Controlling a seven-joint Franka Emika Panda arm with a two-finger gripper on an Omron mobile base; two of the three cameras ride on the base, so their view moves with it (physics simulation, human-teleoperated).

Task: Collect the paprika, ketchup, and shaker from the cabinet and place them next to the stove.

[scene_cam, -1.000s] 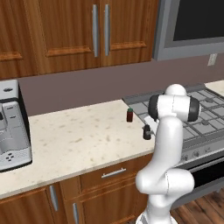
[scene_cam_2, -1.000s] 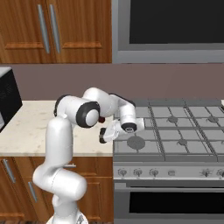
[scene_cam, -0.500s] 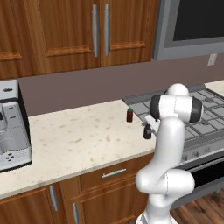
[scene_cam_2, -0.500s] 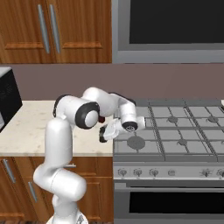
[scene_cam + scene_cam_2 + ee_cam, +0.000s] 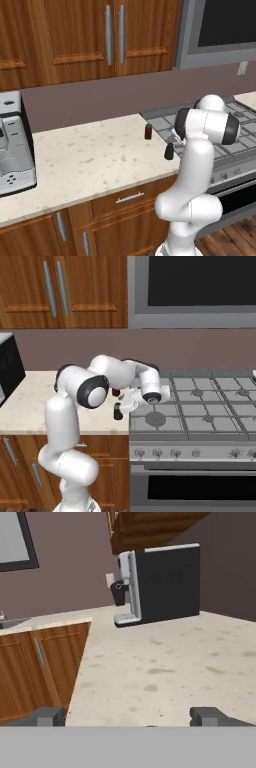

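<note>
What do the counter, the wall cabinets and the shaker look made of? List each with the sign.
Counter: looks like pale speckled stone or laminate, matte, with brown flecks; which one stays open.
Wall cabinets: brown wood by the grain and raised panels, with long metal-looking handles.
Shaker: dark grey-black, smooth and dull, perhaps plastic or metal; too small to tell.

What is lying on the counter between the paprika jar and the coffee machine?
Nothing: in the left base view the counter is bare between the paprika jar and the coffee machine.
</note>
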